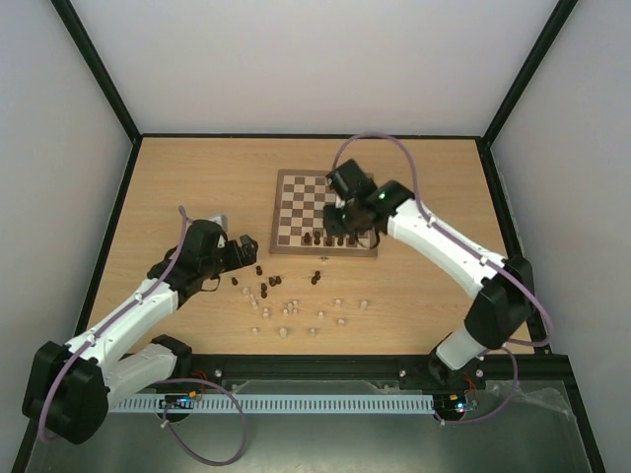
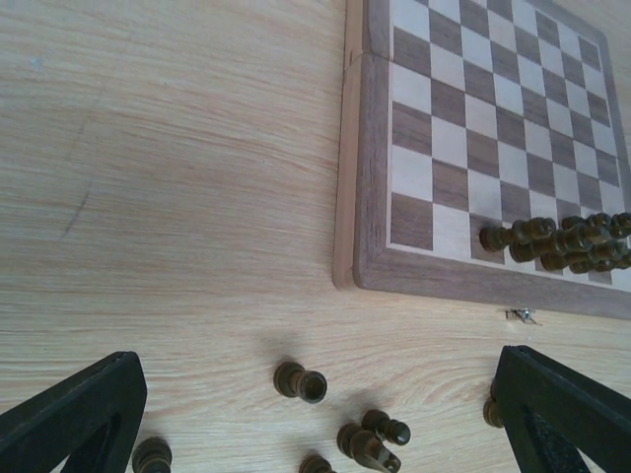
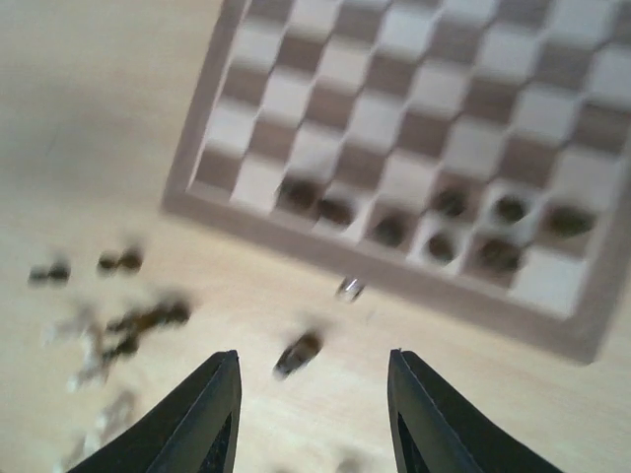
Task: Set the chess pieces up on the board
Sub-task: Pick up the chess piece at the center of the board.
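right gripper (image 3: 314, 389) agape, empty, over dark piece (image 3: 296, 356) just off board (image 1: 296, 192); likely fetching | left gripper (image 2: 315, 394) agape, empty

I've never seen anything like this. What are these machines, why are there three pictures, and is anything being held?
Those are two robot arms bolted at the near edge of the table: the left arm and the right arm. The wide picture comes from a fixed camera above and behind them. The other two come from a small camera on each wrist, so the black prongs at the bottom are that arm's own fingers: the left gripper and the right gripper, whose picture is blurred. On the table lies a chessboard with dark pieces along its near edge. The loose pieces, dark and pale, are scattered in front. Both grippers are open and hold nothing.
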